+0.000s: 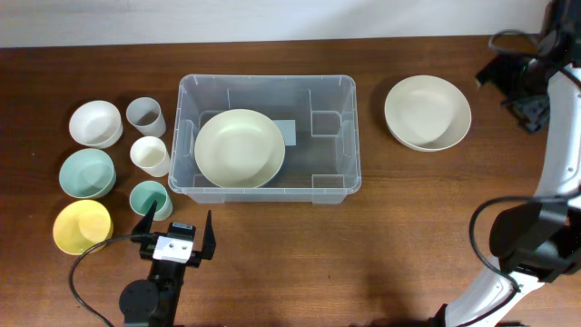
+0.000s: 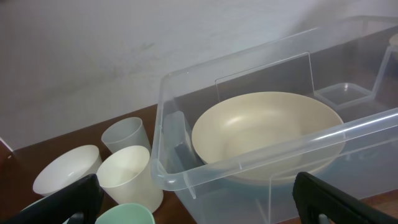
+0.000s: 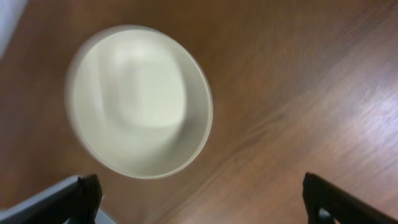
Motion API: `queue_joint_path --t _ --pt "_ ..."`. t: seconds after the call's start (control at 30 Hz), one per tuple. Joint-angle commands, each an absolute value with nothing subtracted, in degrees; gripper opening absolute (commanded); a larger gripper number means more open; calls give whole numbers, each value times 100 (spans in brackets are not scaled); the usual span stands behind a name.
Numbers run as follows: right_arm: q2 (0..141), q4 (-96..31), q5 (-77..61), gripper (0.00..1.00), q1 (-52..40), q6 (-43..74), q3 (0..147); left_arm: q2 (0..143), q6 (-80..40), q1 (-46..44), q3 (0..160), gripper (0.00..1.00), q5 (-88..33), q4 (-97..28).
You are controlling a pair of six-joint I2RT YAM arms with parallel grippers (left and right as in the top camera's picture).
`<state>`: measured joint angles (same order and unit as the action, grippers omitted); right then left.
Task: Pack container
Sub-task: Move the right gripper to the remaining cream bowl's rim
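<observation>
Left tool (image 1: 177, 227) stands wide by the teal cup (image 1: 150, 198), right tool (image 3: 199, 196) wide near the cream bowl (image 3: 140, 99) outside the container (image 1: 355, 136).

Cream bowl (image 1: 427, 112) on wooden table (image 1: 363, 263)

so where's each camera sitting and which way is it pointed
Overhead: fixed above the table, looking straight down on the container; left pincer shows at the bottom edge, right arm at the right side.
Left wrist: low behind the left pincer, facing the container's corner and the cream bowl inside; dark fingertips at the bottom.
Right wrist: above the table, looking down on a second cream bowl; fingertips of the right pincer in the bottom corners.
Shared: overhead and left wrist both show the container holding the cream bowl.
</observation>
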<state>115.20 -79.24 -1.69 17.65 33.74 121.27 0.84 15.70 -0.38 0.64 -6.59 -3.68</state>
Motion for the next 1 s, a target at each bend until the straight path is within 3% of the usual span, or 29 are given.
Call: queue_joint_path --t 0.0,0.33,0.97 --pt "11660 -7511 -528 98 1741 3433 11246 45 1658 -3 51 100 -620 -401" --pt "11664 -5706 -777 99 1533 3382 9504 45 1658 -3 54 100 -620 -401" --pt "12182 -4936 -843 100 1457 3590 9063 45 1658 -5 54 100 -620 -399"
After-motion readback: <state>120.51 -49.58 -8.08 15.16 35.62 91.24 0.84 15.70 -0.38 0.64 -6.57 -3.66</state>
